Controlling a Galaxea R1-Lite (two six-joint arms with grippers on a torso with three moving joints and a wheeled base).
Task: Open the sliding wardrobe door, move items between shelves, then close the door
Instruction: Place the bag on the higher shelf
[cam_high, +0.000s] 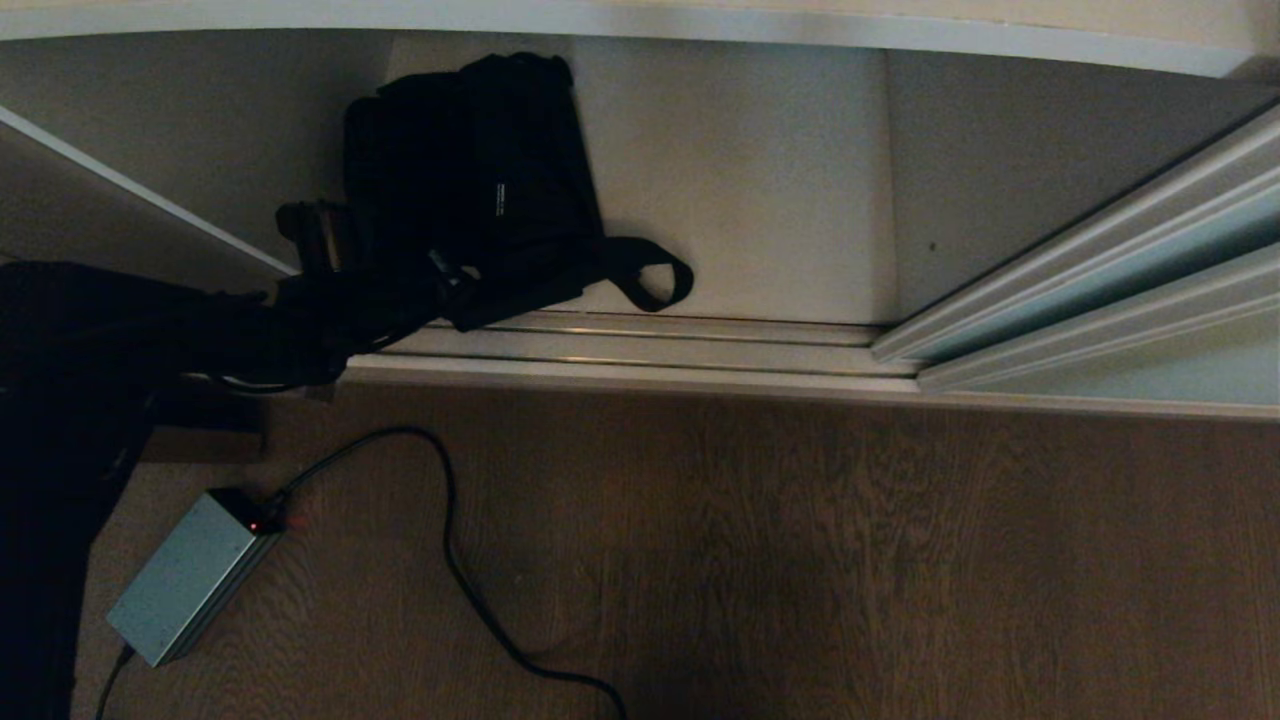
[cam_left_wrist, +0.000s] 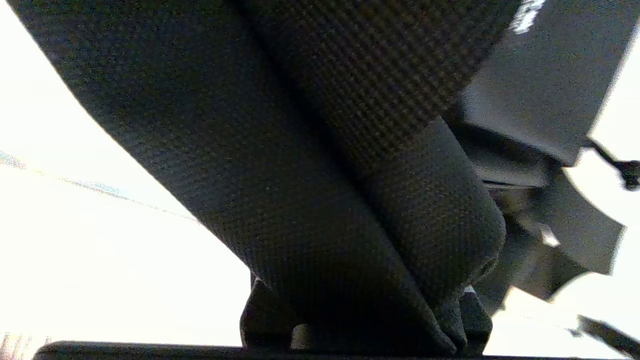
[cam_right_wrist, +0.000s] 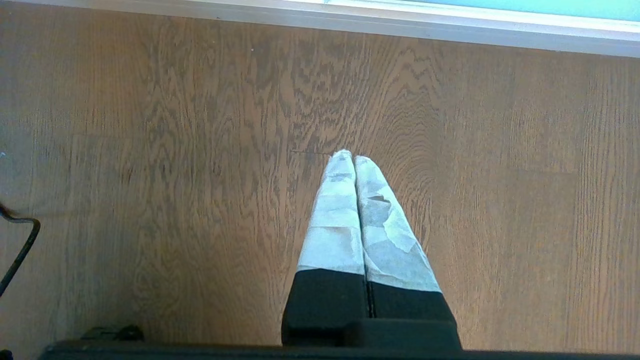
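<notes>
black fabric fills my left wrist camera: the bag (cam_left_wrist: 310, 165) sits right against the lens, its weave running down into the left pincer (cam_left_wrist: 370, 330), whose fingers (cam_left_wrist: 470, 315) are clenched on a fold of it. from the head camera i see the same bag (cam_high: 480, 170) at the left of the wardrobe's bottom shelf (cam_high: 760, 190), leaning toward the back wall, its white label facing me and one strap loop (cam_high: 655, 285) trailing right toward the floor track (cam_high: 650, 345). my left arm comes in from the near left and the left pincer (cam_high: 330, 250) meets the bag's near left edge; whether the bag is resting on the shelf or lifted off it i cannot tell. the sliding wardrobe door (cam_high: 1110, 285) stands pushed to the right, leaving the compartment open. another white shelf (cam_high: 130, 190) edge cuts across at far left. on the wooden floor (cam_high: 800, 560) near me lie a grey box (cam_high: 185, 575) with a red light and its black cable (cam_high: 450, 540). the right pincer (cam_right_wrist: 352, 165) hangs over the floor, its white-wrapped fingers (cam_right_wrist: 335, 220) pressed together, grasping nothing.
</notes>
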